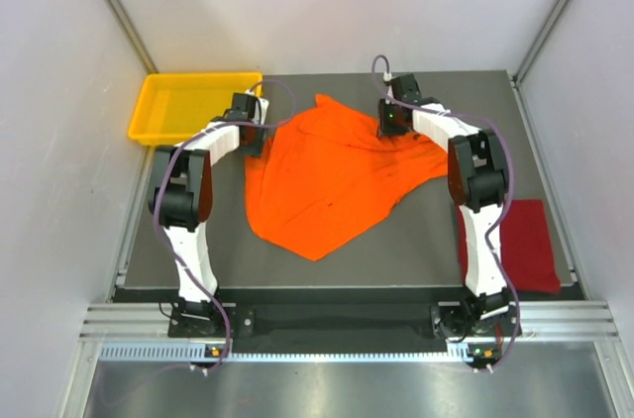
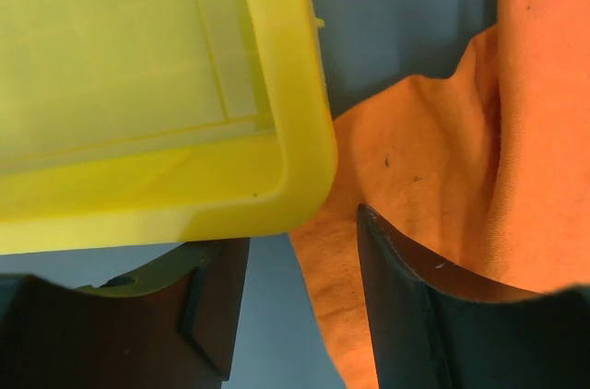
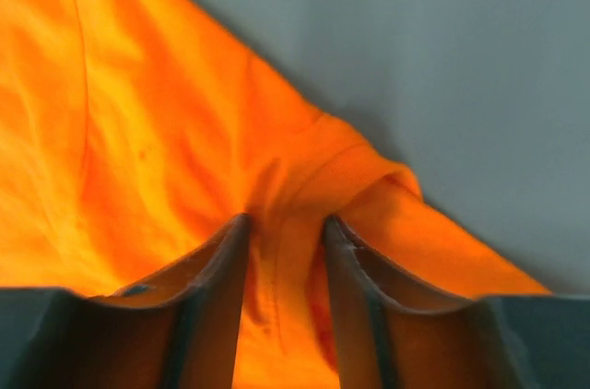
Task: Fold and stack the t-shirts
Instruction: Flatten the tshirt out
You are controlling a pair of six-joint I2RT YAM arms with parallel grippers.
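Your right gripper [image 3: 286, 223] is pinching the far right edge of the orange t-shirt [image 1: 327, 175]. Your left gripper [image 2: 300, 251] is gaping over its far left edge, beside the yellow tray [image 1: 139, 121]. You're seemingly spreading it flat, so close left next. The dark red t-shirt [image 1: 530, 240] is lying near right.

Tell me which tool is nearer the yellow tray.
Left. The left tool hangs at a corner of the yellow tray; the right tool grips the orange t-shirt on its opposite side, away from the tray.
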